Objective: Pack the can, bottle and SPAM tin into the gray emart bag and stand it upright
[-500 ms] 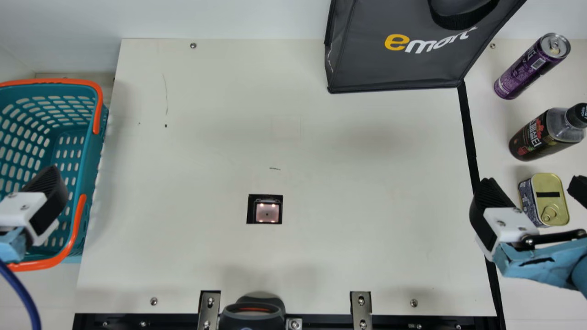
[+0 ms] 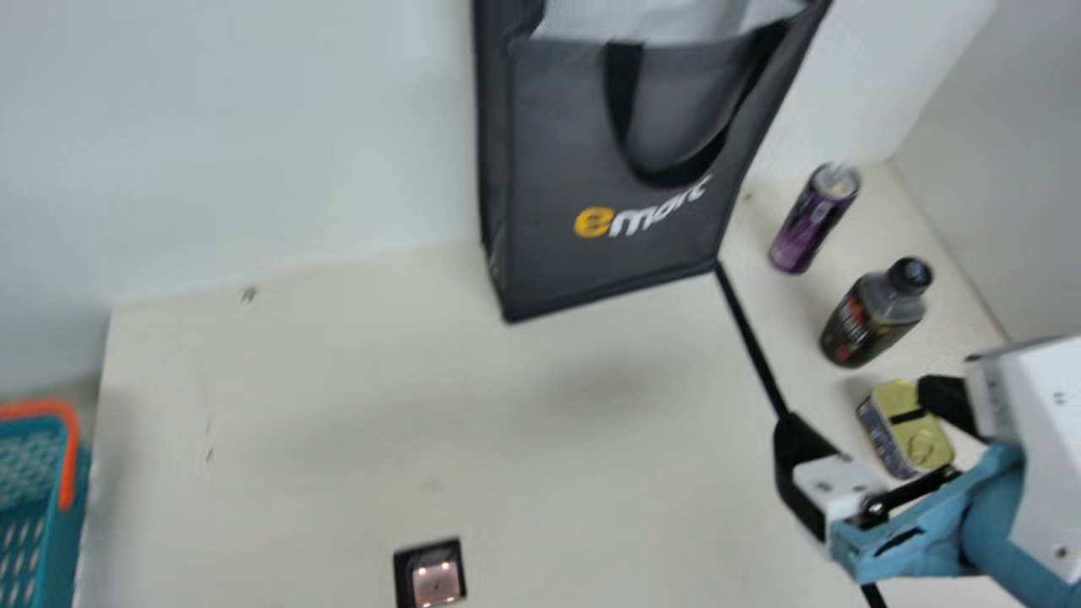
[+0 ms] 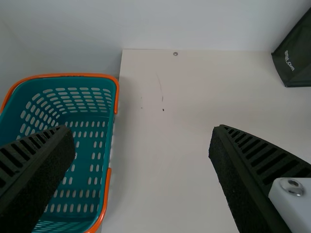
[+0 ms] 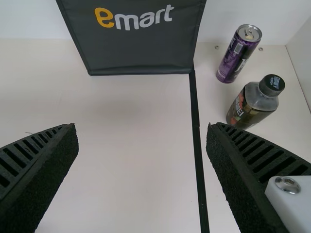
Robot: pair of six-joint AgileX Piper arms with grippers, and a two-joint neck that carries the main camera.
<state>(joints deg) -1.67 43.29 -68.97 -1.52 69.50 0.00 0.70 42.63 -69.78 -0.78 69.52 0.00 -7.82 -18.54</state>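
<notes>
Fingers spread wide, the right gripper [image 2: 866, 414] is hovering between three and four o'clock from the main view's centre. Lying lid-up in the same direction, the SPAM tin [image 2: 904, 435] is showing between those fingers; I cannot tell how close they are. Toward three o'clock the bottle [image 2: 870, 321] is standing capped, and between two and three the purple can [image 2: 811, 219] is standing upright. Near one o'clock the emart bag [image 2: 549, 169] is standing upright, its mouth gaping. In the left wrist view, the left gripper [image 3: 141, 136] is holding its fingers apart near the basket [image 2: 57, 540], which is sitting toward eight o'clock in the main view.
</notes>
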